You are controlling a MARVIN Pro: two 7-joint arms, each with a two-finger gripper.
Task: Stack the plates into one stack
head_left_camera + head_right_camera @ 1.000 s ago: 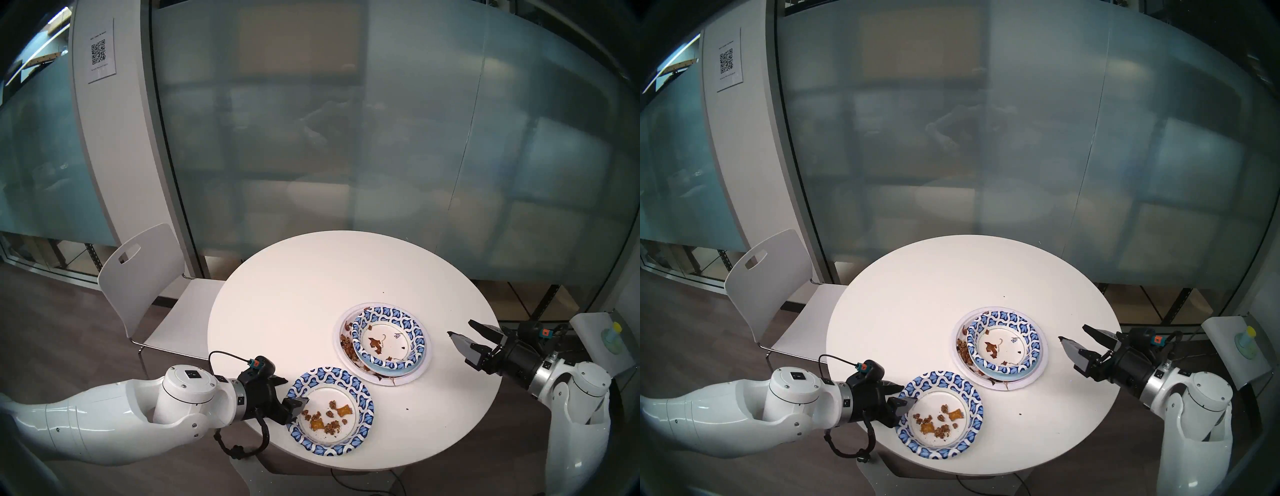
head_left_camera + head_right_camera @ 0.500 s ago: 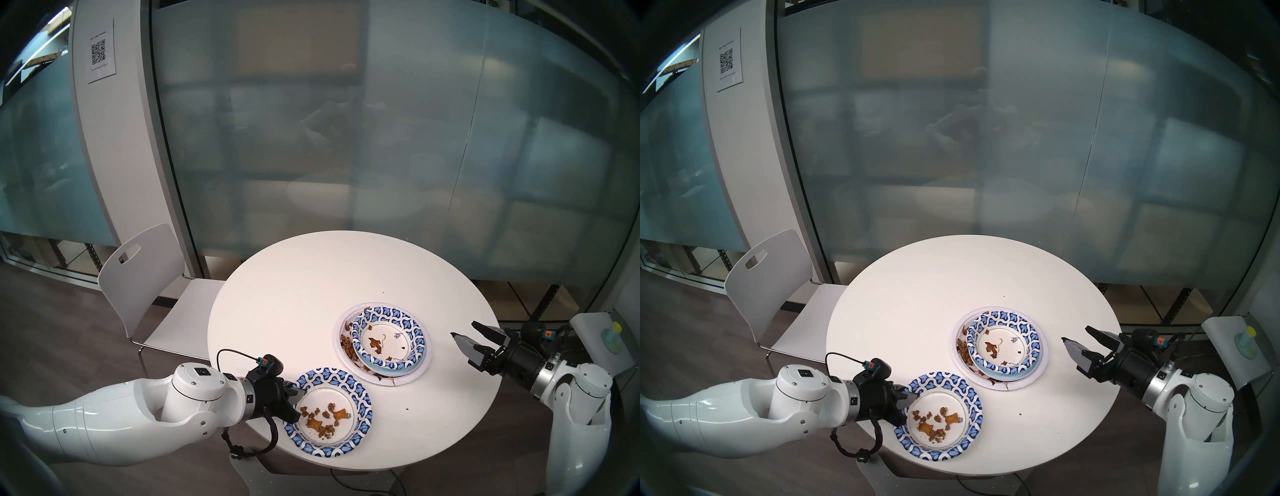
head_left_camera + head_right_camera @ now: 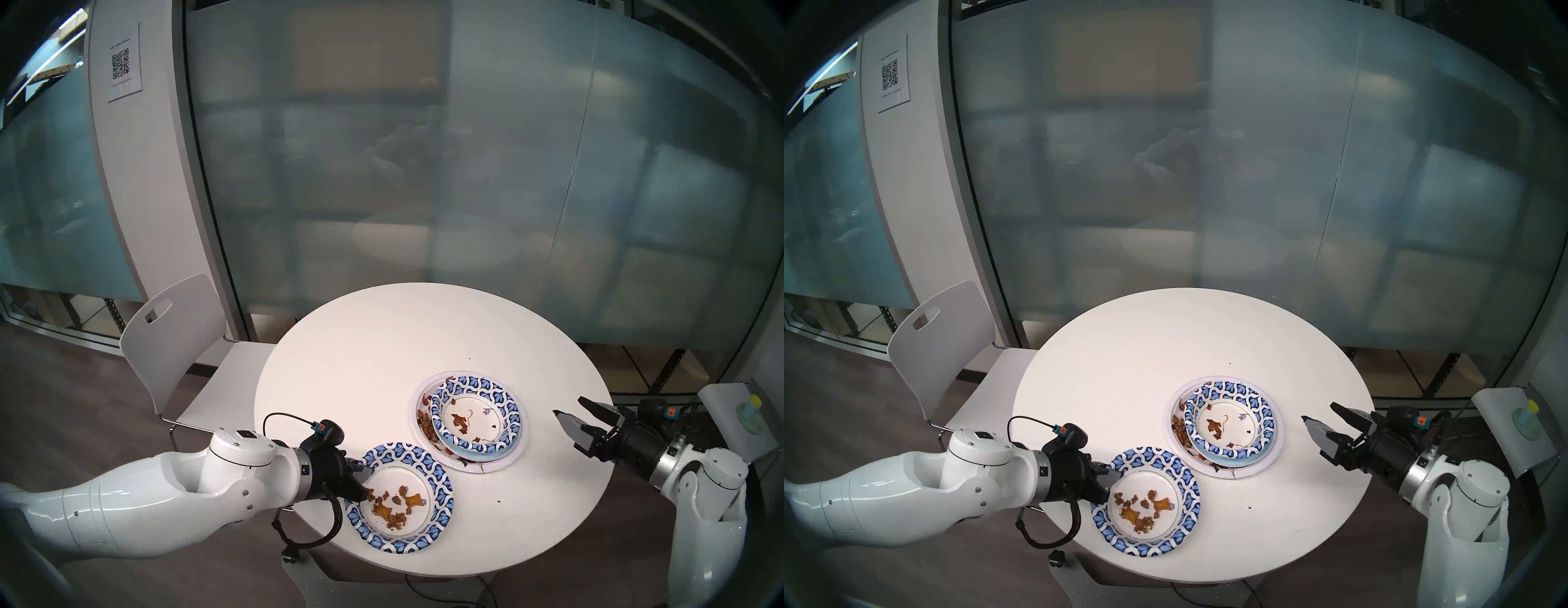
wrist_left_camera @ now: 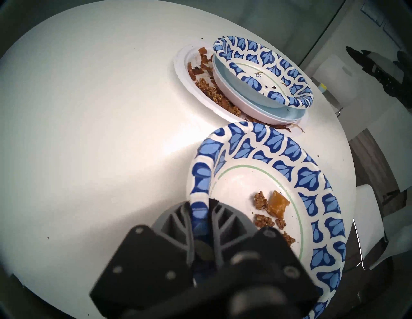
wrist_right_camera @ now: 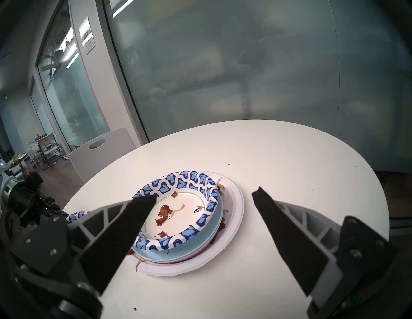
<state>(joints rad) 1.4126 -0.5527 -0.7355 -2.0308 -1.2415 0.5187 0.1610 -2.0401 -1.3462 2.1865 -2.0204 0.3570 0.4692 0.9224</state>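
Note:
A blue-patterned plate [image 3: 441,488] with brown food scraps sits at the table's front left. My left gripper [image 3: 361,479] is shut on its left rim, and the wrist view shows the fingers [image 4: 225,220] pinching the rim [image 4: 200,185]. The held side looks slightly raised. The stack stands to the right: a large white plate [image 3: 507,460] with scraps, a light blue plate [image 3: 462,450] and a second blue-patterned plate [image 3: 466,382] on top. The pink plate is almost hidden. My right gripper [image 3: 568,405] is open and empty, right of the stack [image 5: 231,213].
The round white table [image 3: 382,339] carries a few crumbs [image 3: 499,501]. A white chair [image 3: 178,339] stands at its back left. Another white chair with a yellow-capped bottle [image 3: 751,414] on its seat is beside my right arm. A frosted glass wall runs behind.
My left gripper moved in and shut on the loose plate's left rim, then shifted the plate a little back and up. My right gripper drifted slightly to the right, still open.

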